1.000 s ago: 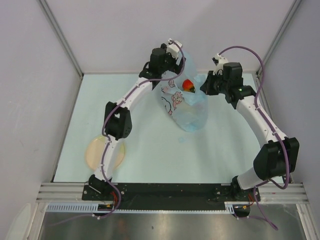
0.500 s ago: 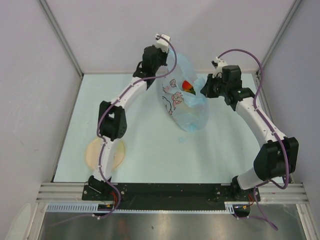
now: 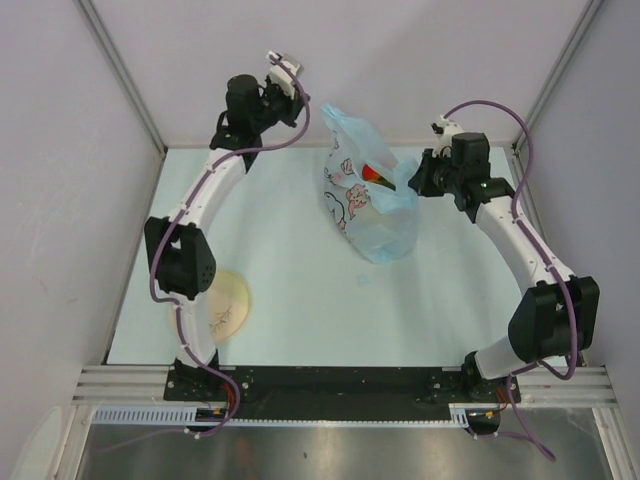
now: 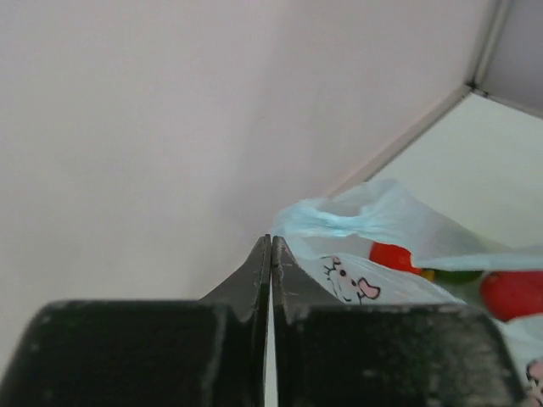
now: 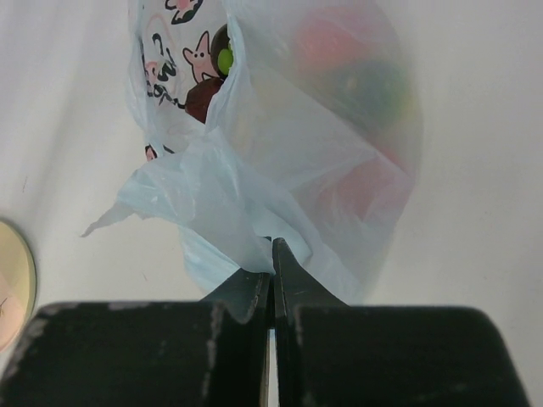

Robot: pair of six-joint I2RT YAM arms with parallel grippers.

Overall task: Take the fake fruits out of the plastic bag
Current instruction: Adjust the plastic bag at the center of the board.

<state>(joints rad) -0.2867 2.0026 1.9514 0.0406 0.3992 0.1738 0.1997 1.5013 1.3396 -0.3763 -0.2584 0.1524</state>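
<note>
The plastic bag [image 3: 372,215], crinkled light blue with cartoon prints, lies at the back middle of the table with its mouth toward the wall. Fake fruits show inside it: a red one [image 3: 376,173] at the mouth, a red one [image 4: 392,256] and a green one [image 4: 458,275] in the left wrist view, and a dark purple one [image 5: 204,98] in the right wrist view. My right gripper [image 5: 271,246] is shut on a fold of the bag's rim. My left gripper [image 4: 271,242] is shut with nothing in it, raised near the back wall to the left of the bag.
A round beige plate [image 3: 228,308] lies at the front left beside the left arm's base, and it also shows as the plate [image 5: 12,284] in the right wrist view. Grey walls close the table at the back and on both sides.
My left gripper was open at the bag's mouth, then shut and swung left and up, away from the bag, with nothing in it. The right gripper kept its hold on the bag.
</note>
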